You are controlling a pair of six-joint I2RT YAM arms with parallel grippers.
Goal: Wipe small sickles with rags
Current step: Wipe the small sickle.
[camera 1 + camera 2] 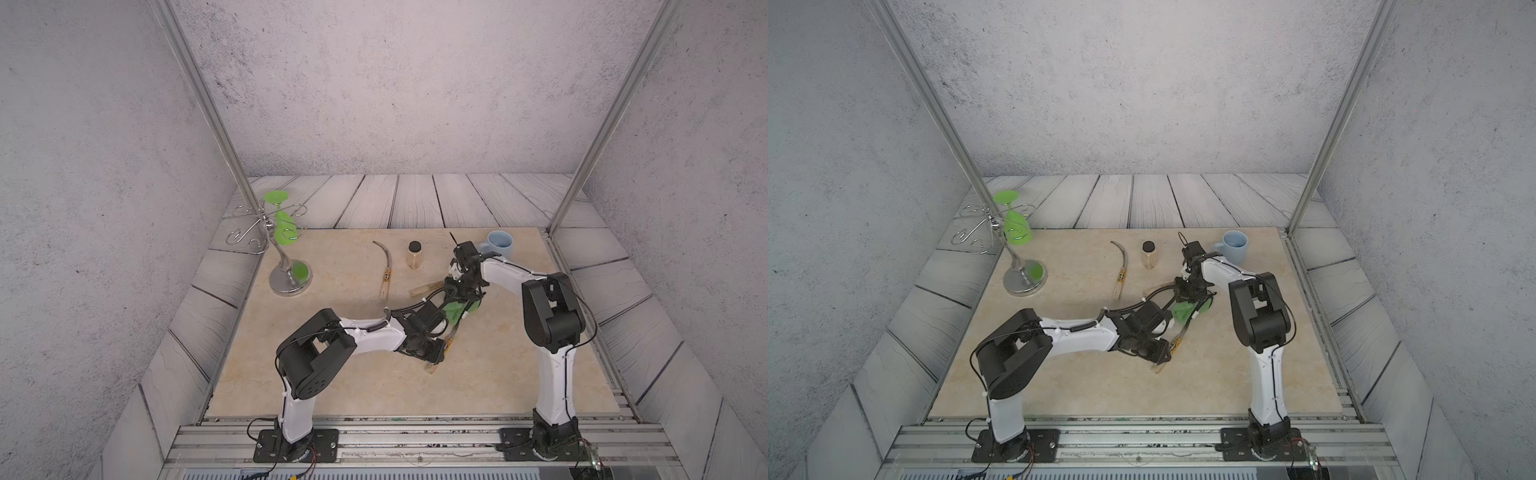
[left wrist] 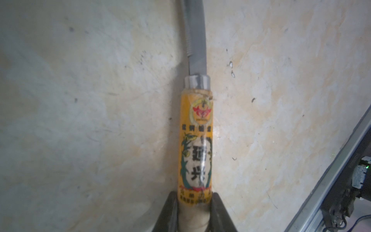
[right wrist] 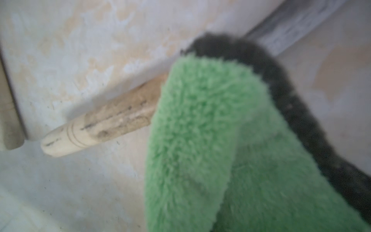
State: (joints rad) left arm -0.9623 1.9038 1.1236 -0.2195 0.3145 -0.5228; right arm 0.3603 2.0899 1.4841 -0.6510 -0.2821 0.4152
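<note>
While the left gripper (image 2: 193, 200) clamps a labelled sickle (image 2: 195, 140) by its handle mid-table, the blade tip runs out of frame. The green rag (image 3: 200, 140) hides the jaws of the right gripper (image 1: 459, 293), so its grip cannot be told, and covers the blade of a second sickle (image 3: 100, 124).

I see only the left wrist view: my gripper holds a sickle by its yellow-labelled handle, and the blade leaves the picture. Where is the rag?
Observer: The right gripper pinches the rag over the held sickle's blade tip.
Operator: Where are the other sickles?
Observer: A second sickle lies free beside the jar.
Operator: And the third?
Observer: The third sickle's bare handle lies beside the rag; its blade is hidden.
</note>
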